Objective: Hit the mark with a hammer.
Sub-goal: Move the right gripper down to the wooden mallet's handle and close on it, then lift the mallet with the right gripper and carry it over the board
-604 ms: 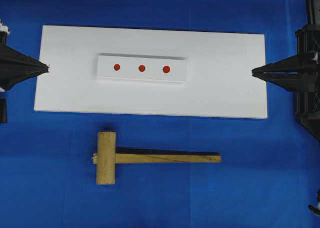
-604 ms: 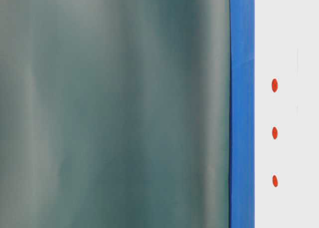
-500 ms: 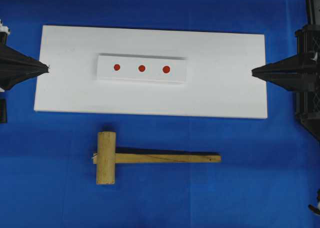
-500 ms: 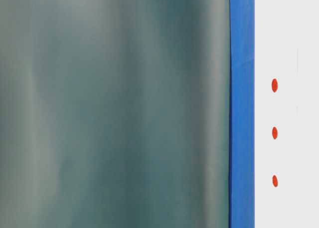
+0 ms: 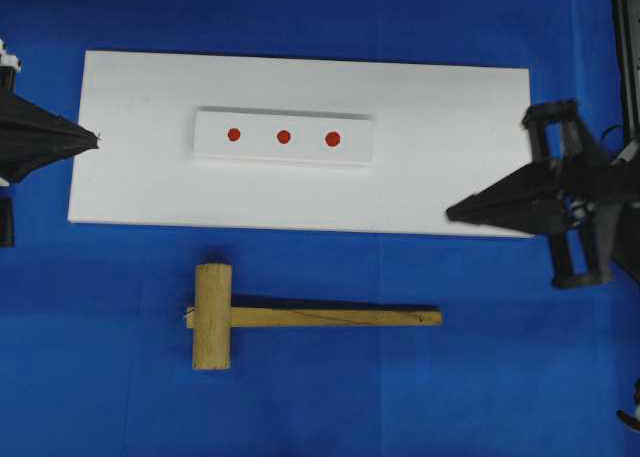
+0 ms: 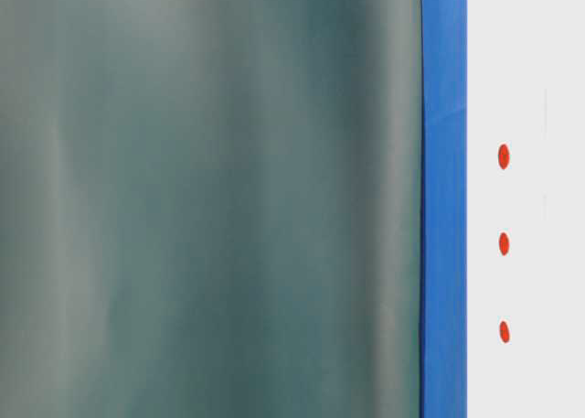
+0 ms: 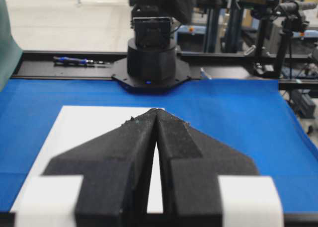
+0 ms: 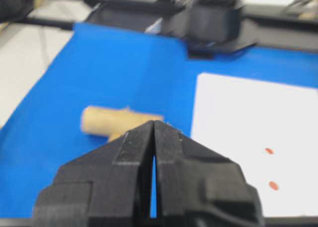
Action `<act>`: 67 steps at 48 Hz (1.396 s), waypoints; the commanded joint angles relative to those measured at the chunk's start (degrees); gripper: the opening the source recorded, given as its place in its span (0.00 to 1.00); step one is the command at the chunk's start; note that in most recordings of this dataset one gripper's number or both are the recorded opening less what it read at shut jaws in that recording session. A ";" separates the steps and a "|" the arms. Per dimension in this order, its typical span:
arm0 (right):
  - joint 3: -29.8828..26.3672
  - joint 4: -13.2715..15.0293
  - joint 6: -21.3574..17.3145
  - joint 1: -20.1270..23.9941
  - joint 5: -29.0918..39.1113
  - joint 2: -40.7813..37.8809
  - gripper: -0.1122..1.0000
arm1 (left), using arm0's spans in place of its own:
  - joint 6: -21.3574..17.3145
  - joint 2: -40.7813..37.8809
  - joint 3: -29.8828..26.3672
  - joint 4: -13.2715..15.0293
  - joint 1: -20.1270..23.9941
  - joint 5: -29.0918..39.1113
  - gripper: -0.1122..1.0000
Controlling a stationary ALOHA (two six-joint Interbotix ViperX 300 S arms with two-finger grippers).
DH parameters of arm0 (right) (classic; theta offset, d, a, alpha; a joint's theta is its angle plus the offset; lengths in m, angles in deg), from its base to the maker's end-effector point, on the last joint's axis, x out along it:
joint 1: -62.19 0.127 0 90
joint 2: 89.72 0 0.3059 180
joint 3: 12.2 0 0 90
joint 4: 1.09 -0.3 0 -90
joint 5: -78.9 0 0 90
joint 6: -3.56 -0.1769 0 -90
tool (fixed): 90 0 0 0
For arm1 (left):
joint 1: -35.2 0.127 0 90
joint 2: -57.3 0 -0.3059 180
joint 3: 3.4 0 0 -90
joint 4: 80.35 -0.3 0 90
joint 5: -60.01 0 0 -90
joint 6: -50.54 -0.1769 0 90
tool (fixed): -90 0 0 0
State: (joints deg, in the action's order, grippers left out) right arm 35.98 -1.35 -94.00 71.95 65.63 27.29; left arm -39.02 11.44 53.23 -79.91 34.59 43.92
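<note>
Right hand (image 5: 452, 214) has swung off its spot at the white board's (image 5: 450, 97) end, now pointing down toward the hammer (image 5: 212, 316), clenched and empty. Left hand (image 5: 95, 135) sits clenched at the board's other end. Hammer lies on the bench just below the board, handle toward the right hand, open blue all round.

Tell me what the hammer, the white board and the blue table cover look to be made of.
Hammer: light, unpainted wood, matte; grain-like streaks show on the head and handle.
White board: smooth, matte and rigid-looking with crisp edges; possibly foam board or painted panel, not certain.
Blue table cover: seems to be cloth, dull and slightly uneven in tone.
</note>
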 commanded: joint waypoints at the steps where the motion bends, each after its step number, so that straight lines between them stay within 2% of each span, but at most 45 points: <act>1: -2.90 -0.18 -0.79 1.32 -1.14 -4.57 0.11 | 0.09 -0.53 -0.70 0.09 -0.18 -0.35 0.10; 7: -5.10 -0.97 -2.37 1.76 -1.32 -11.07 0.31 | 0.18 -0.44 -0.62 0.09 -0.18 -0.26 0.10; 16: -7.65 -3.60 -3.08 1.93 -2.99 -22.06 0.82 | 0.26 -0.44 -0.35 0.09 -0.18 -0.35 0.10; 19: -8.09 -5.27 -3.08 2.29 -5.80 -26.02 0.92 | 0.26 -0.44 -0.26 0.09 -0.09 -0.35 0.10; 27: -9.93 -10.20 -3.08 3.96 -14.85 -36.56 0.88 | 0.26 -0.44 -0.18 0.09 -0.18 -0.35 0.10; 37: -15.29 -13.89 -3.08 6.50 -17.05 -45.97 0.89 | 0.18 -0.44 -0.18 0.09 -0.18 -0.26 0.10; 52: -20.83 -16.79 -3.08 7.91 -16.79 -54.40 0.89 | 0.18 -0.44 0.26 0.09 -0.18 -0.35 0.10; 67: -24.35 -17.31 -3.08 8.26 -13.01 -58.36 0.88 | 0.18 -0.18 0.44 0.09 -0.09 -0.35 0.10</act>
State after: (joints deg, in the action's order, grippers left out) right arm 13.05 -18.58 -96.90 80.12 52.36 -31.51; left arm -38.84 11.44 54.28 -79.83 34.50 43.92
